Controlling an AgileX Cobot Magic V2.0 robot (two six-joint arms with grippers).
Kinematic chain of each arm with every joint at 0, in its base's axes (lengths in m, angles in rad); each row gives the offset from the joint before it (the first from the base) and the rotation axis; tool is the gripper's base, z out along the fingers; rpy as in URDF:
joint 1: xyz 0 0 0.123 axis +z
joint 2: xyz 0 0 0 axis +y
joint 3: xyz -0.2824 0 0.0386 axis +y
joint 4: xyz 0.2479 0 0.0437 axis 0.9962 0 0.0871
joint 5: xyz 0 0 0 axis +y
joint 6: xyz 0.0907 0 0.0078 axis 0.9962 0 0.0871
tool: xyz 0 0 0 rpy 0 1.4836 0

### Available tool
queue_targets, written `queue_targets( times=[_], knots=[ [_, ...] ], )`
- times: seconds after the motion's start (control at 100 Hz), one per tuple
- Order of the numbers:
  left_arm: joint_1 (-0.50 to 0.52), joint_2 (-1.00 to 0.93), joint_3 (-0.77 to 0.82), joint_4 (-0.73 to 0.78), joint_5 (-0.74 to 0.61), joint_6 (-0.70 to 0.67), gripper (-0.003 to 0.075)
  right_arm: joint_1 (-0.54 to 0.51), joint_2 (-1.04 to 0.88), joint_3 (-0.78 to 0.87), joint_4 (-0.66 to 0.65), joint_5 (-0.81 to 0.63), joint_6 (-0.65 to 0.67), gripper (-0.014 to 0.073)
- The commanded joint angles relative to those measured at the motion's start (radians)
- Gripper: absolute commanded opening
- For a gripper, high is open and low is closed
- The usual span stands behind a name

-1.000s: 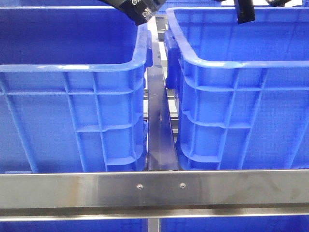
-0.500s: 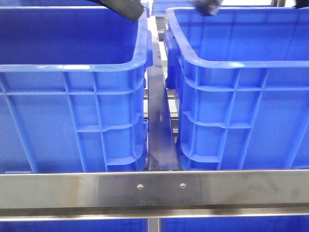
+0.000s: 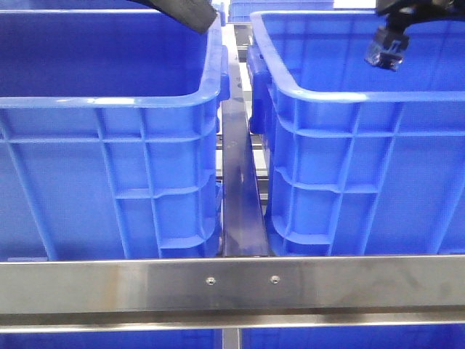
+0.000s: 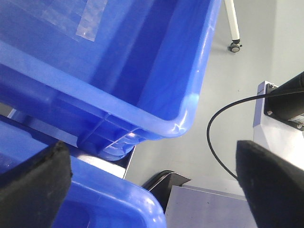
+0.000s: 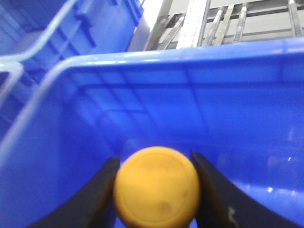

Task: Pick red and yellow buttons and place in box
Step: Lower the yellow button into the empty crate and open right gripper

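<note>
Since half a second ago your right gripper (image 3: 383,52) has come into the upper right of the front view, now hanging over the open top of the right-hand box (image 3: 349,98), inside its rim line. Your left gripper (image 3: 190,13) sits the same as before, at the top of the frame above the right rim of the left crate (image 3: 109,102).

Right wrist view: the right gripper (image 5: 156,190) is clamped on the yellow button (image 5: 156,186), one finger (image 5: 102,187) touching each side of it, blue box wall (image 5: 213,109) behind and below. Only one button shows; you get no sight of the red one in any view.

Left wrist view: the left gripper (image 4: 152,183) has its two fingers (image 4: 35,178) spread wide apart with nothing between them, a crate rim (image 4: 178,128) and grey floor (image 4: 247,85) beyond.

Count: two blue crates, side by side, not touching. A dark metal rail (image 3: 238,189) runs up the narrow gap between them. A steel crossbar (image 3: 232,283) spans the lower frame in front of both. Room over the right box is open; the gap between the crates is tight.
</note>
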Motion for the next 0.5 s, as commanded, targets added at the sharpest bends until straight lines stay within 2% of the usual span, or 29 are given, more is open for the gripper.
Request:
queue_targets(
  times=[0.0, 0.49],
  knots=[
    [-0.010, -0.046, -0.034, -0.055, -0.009, -0.001, 0.0661, -0.007, 0.017, -0.074, 0.042, 0.012, -0.056, 0.0169],
    [-0.010, -0.046, -0.034, -0.055, -0.029, -0.001, 0.0661, -0.007, 0.270, -0.271, 0.042, 0.009, -0.171, 0.0169]
  ],
)
